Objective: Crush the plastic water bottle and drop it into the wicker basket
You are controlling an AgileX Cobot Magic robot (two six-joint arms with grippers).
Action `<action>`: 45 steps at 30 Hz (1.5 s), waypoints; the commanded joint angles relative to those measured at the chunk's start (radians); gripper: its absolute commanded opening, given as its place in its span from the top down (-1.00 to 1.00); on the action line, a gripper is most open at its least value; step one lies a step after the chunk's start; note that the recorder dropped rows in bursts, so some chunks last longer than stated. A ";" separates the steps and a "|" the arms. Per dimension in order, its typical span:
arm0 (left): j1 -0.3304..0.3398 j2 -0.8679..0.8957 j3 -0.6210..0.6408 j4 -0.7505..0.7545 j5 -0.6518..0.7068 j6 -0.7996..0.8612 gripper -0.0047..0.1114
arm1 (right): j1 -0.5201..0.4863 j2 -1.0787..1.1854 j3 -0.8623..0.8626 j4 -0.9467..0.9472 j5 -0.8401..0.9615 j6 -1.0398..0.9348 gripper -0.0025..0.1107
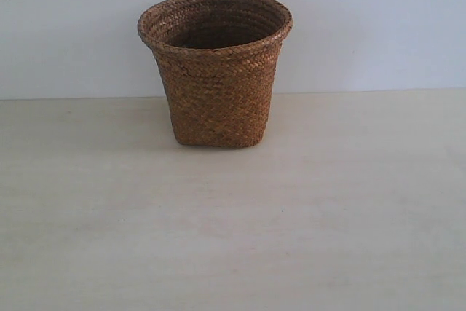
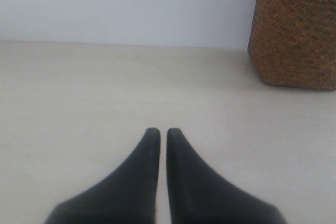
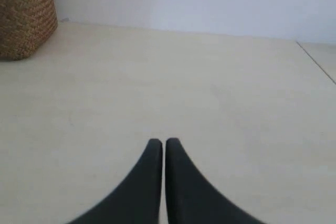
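The brown wicker basket (image 1: 216,71) stands upright at the back of the pale table, near the wall. Part of its woven side shows in the left wrist view (image 2: 295,32) and in the right wrist view (image 3: 25,14). The plastic water bottle shows in no view. My left gripper (image 2: 163,130) is shut with nothing between its black fingers and hovers over bare table, well short of the basket. My right gripper (image 3: 160,141) is shut and empty too, also apart from the basket. Neither arm appears in the exterior view.
The pale wooden table (image 1: 233,238) runs up to a plain whitish wall (image 1: 364,27). A table edge or seam (image 3: 316,61) shows in the right wrist view.
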 commanded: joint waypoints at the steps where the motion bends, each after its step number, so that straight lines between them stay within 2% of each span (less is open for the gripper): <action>1: 0.003 -0.003 0.004 0.001 0.005 -0.009 0.85 | -0.005 -0.059 0.000 0.043 0.077 -0.027 0.96; 8: 0.003 -0.003 0.004 0.001 0.005 -0.009 0.85 | -0.043 -0.138 0.000 0.043 0.129 0.010 0.96; 45: 0.003 -0.003 0.004 0.001 0.005 -0.009 0.85 | -0.043 -0.138 0.000 0.037 0.153 0.014 0.96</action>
